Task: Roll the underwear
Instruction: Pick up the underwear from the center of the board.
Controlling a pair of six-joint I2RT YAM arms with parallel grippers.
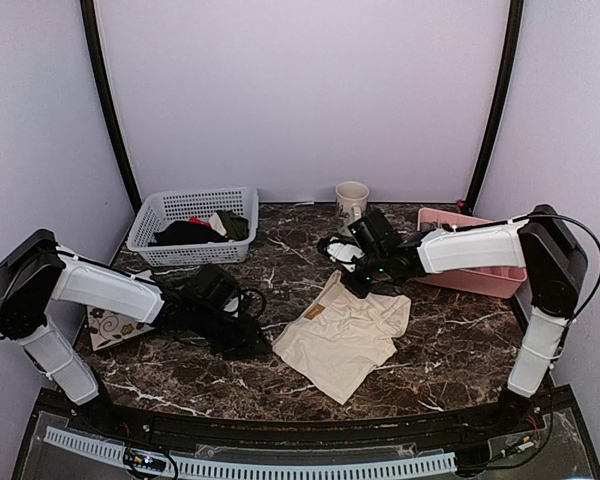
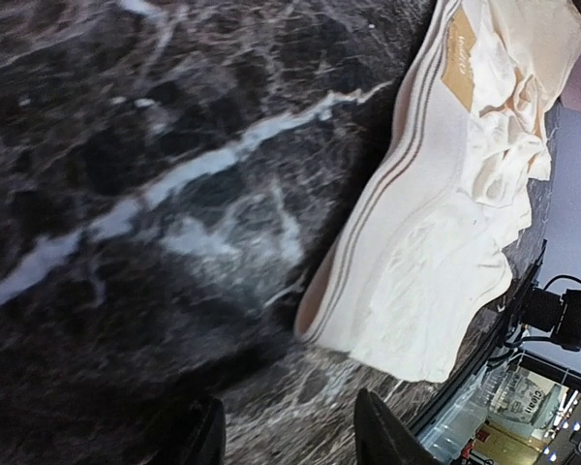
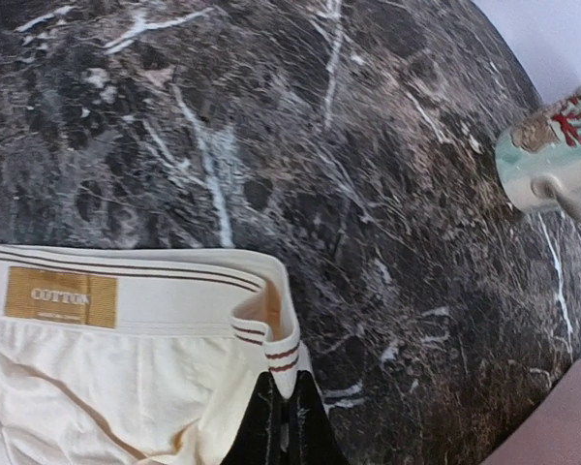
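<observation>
The cream underwear (image 1: 342,335) lies spread on the dark marble table, waistband toward the far left. In the right wrist view its striped waistband (image 3: 136,281) with a tan label is folded up at one corner. My right gripper (image 3: 289,417) is shut on that waistband corner; it sits at the garment's far edge (image 1: 362,283). My left gripper (image 2: 289,441) is open and empty, low over the marble, just left of the underwear's (image 2: 445,223) near-left corner; it shows in the top view (image 1: 252,345).
A white basket (image 1: 194,226) holding black and olive garments stands at the back left. A mug (image 1: 352,200) is at the back centre, a pink tray (image 1: 470,265) at the right, and a floral tile (image 1: 115,328) under the left arm.
</observation>
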